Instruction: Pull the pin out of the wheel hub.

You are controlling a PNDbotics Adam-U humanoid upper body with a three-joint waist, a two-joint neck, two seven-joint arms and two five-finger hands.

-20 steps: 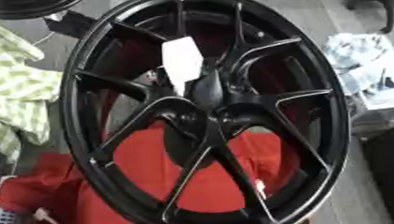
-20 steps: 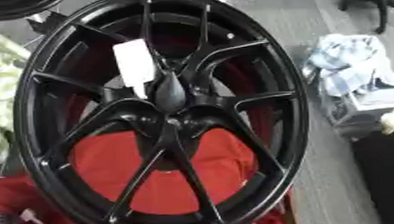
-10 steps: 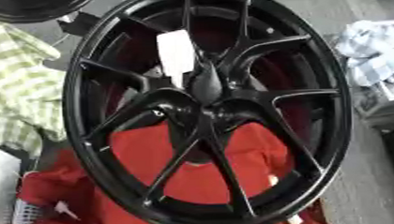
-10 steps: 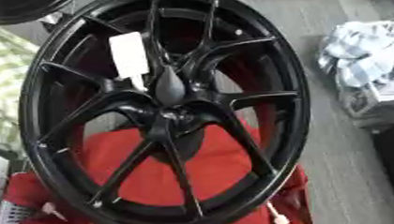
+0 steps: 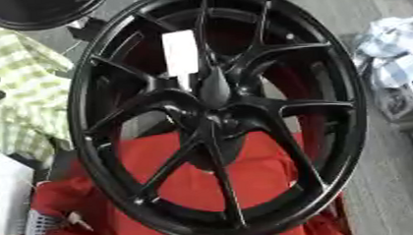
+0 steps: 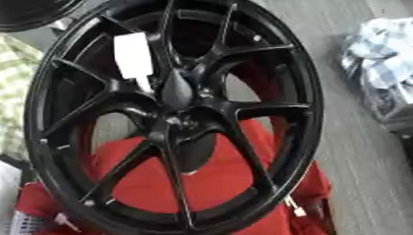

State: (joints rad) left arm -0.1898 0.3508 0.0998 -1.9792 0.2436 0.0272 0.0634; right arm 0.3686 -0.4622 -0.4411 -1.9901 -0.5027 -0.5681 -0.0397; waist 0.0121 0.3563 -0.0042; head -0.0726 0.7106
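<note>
One black wheel hub [image 5: 216, 114] (rim cropped) fills both views; pin indistinguishable; only one hand's fingertips visible, fingers' state unknowable.

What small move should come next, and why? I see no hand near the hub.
Probably bring a hand into view toward the hub of the wheel: only one hand's fingertips show, at the left edge of the left eye view. I cannot pick out a pin for sure; a white tag and a dark oval piece sit just above the hub.

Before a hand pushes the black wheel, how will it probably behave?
The black wheel looks like rigid metal, so probably heavy and stiff. Its round rim could roll or tip if nudged. The red cloth beneath looks soft, so it may bunch and let the wheel slide.
</note>
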